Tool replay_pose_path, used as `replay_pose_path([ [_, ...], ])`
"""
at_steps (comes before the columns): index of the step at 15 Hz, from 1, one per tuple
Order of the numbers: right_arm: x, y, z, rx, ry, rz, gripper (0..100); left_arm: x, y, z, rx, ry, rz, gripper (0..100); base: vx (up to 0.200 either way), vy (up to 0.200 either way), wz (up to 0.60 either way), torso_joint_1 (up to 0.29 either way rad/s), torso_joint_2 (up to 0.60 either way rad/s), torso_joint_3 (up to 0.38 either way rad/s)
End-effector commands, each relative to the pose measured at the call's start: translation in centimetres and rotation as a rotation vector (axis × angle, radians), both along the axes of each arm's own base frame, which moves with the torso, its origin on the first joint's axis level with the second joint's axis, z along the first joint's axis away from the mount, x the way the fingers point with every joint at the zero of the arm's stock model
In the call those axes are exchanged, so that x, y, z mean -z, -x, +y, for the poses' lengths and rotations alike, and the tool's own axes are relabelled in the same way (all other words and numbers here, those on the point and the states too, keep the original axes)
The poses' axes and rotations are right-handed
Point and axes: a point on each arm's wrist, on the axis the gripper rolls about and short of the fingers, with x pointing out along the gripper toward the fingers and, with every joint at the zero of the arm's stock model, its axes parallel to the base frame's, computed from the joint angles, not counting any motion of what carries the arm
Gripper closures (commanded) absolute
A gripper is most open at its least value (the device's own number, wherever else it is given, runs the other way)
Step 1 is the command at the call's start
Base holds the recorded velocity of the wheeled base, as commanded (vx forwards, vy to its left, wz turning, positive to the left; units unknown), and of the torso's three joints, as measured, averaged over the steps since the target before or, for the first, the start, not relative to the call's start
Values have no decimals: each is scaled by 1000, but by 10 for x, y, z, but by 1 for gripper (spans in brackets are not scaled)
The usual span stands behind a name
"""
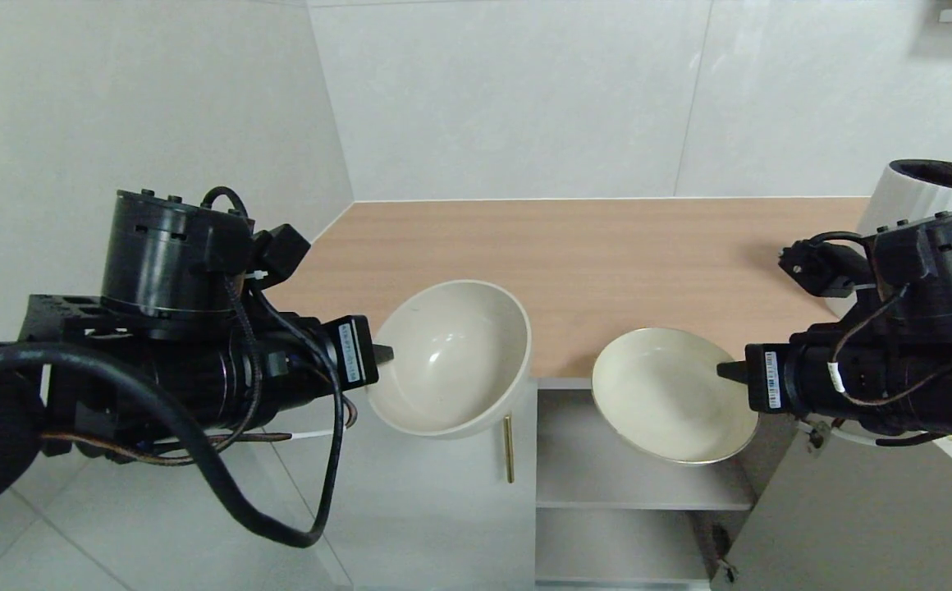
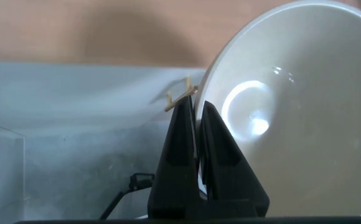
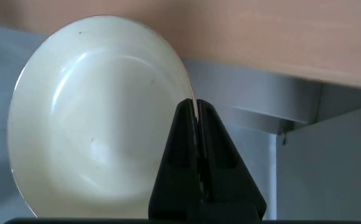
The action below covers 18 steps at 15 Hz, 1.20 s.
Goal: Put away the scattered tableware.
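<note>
Bowl and dish, head view: deep white ceramic bowl [image 1: 451,357] was held aloft on the left, shallow cream ceramic dish [image 1: 673,394] on the right, both at the wooden counter [image 1: 607,263]'s near edge.
Left gripper, left wrist view: left gripper [image 2: 198,118] was clamped on the bowl's rim; the bowl was probably stiff, slick and breakable.
Right gripper, right wrist view: right gripper [image 3: 196,112] was pinching the dish's rim; this thin edge hold would likely let the dish swing.

At the head view's left, the left arm [image 1: 221,373] is matte black. It has a drum-shaped joint housing [image 1: 168,254] with small screw heads along its top and a white printed label [image 1: 350,353] near the tip. A thick black cable [image 1: 197,460] loops below, beside thin brown wires. The right arm [image 1: 878,386], at the right edge, matches. The left claw [image 2: 196,107] and right claw [image 3: 196,106] each have two black wedge-shaped fingers.
</note>
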Motion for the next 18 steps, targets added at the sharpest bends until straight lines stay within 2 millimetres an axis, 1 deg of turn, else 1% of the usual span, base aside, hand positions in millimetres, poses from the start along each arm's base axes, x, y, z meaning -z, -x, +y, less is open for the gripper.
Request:
replay_pose_path([
  [1,2,1,0,-2,4,7,100,1,0,0,0,-1,3,100,0,0,0,-188,456,266],
  [12,9,2,0,-21,38,20,100,3,-2,-1,0,-7,10,100,0,0,0,-171,473,298],
  [16,10,2,0,-26,48,20,100,3,-1,-1,0,-6,9,100,0,0,0,-100,441,328],
  [18,10,2,0,-27,50,21,100,3,-2,-1,0,-7,10,100,0,0,0,-37,190,146],
])
